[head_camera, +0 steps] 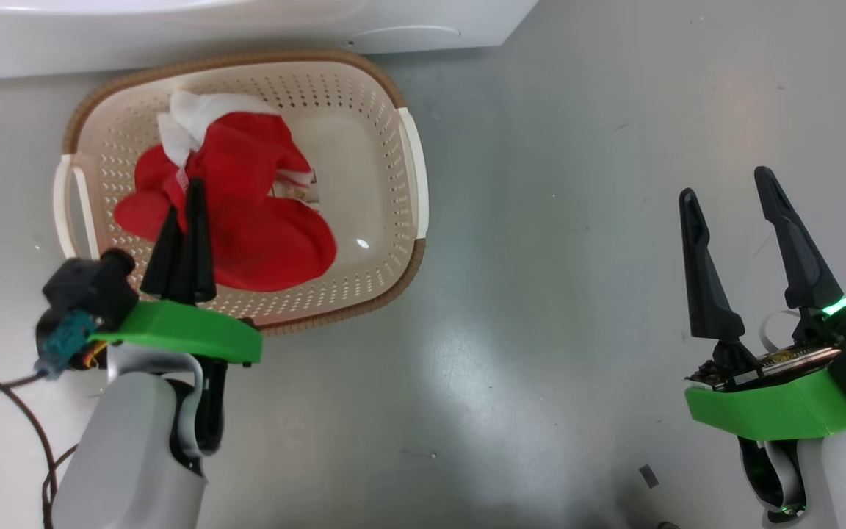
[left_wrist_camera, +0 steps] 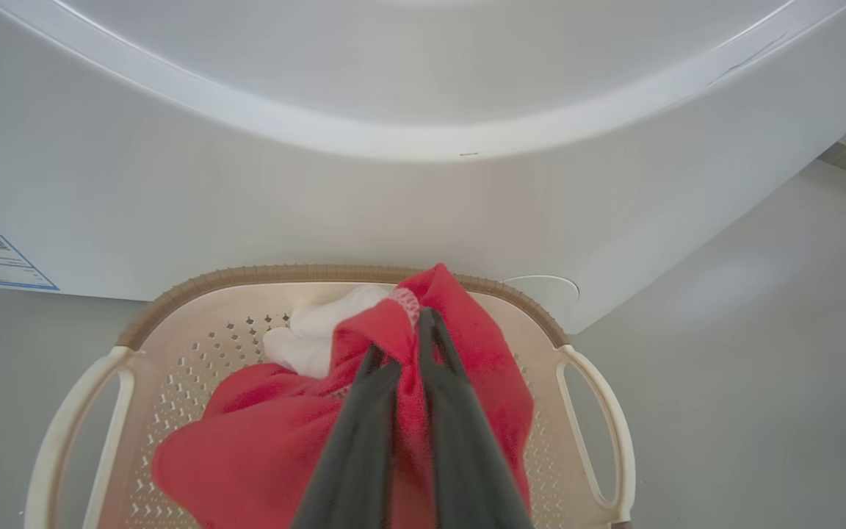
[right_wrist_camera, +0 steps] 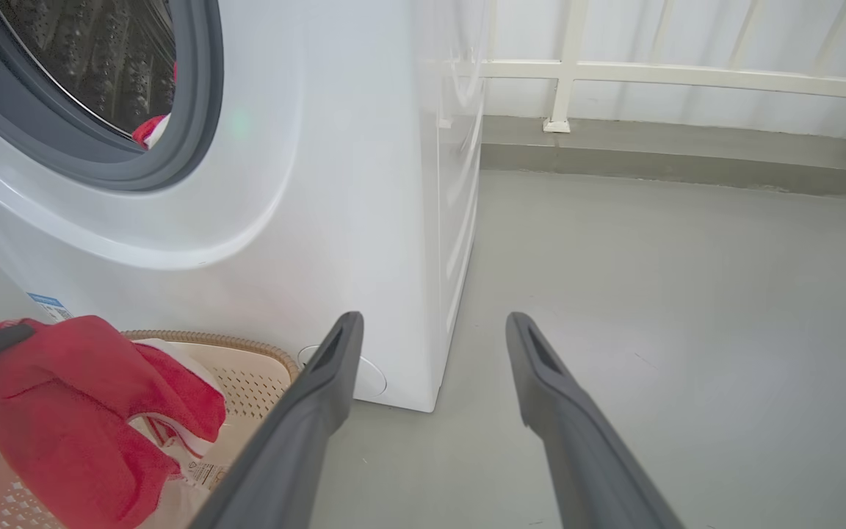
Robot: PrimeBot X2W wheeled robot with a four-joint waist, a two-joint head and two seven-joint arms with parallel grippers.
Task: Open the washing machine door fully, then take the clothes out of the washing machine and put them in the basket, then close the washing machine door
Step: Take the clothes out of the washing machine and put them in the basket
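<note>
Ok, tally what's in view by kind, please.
Washing machine: 1
Basket: 1
Red-and-white garments: 2, one pinched by the left gripper over the basket, one partly visible in the drum
Grippers: 2, the right gripper open
Total: 6

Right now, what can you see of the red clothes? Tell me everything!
The clothes are soft, bright red fabric with a white part and a small printed tag, all crumpled. The left gripper pinches a top fold, jaws shut, so the bundle hangs bunched with its lower end inside the cream perforated basket, in front of the washing machine. A small red bit also shows in the drum.
</note>
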